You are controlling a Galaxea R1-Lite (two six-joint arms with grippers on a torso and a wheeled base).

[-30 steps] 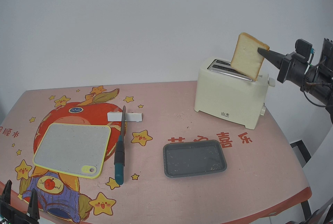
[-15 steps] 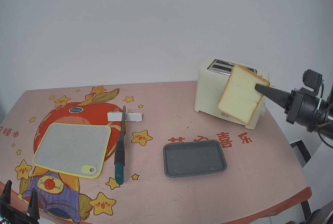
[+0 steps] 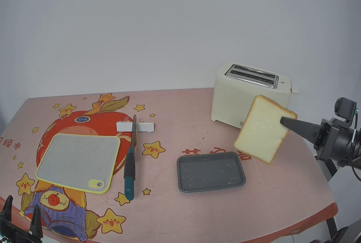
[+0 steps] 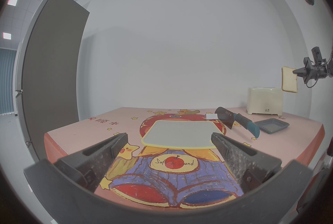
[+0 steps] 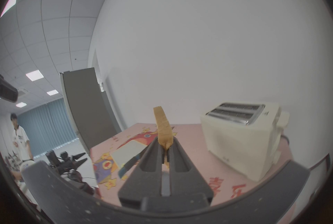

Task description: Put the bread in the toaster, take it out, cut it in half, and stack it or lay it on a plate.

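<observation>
My right gripper is shut on one edge of a slice of bread, holding it tilted in the air in front of the cream toaster and above the right end of the dark grey plate. In the right wrist view the bread stands edge-on between the fingers, with the toaster beside it. The toaster's slots are empty. My left gripper hangs open over the table's near left corner. A knife with a teal handle lies beside the grey cutting board.
A small white block lies under the knife blade behind the cutting board. The pink printed table ends close behind the toaster at a white wall. Bare tabletop lies in front of the plate.
The right gripper lifted the bread out of the toaster slot, then carried it down and toward the table's front, tilting it over the plate's right end. The left arm stayed still.
</observation>
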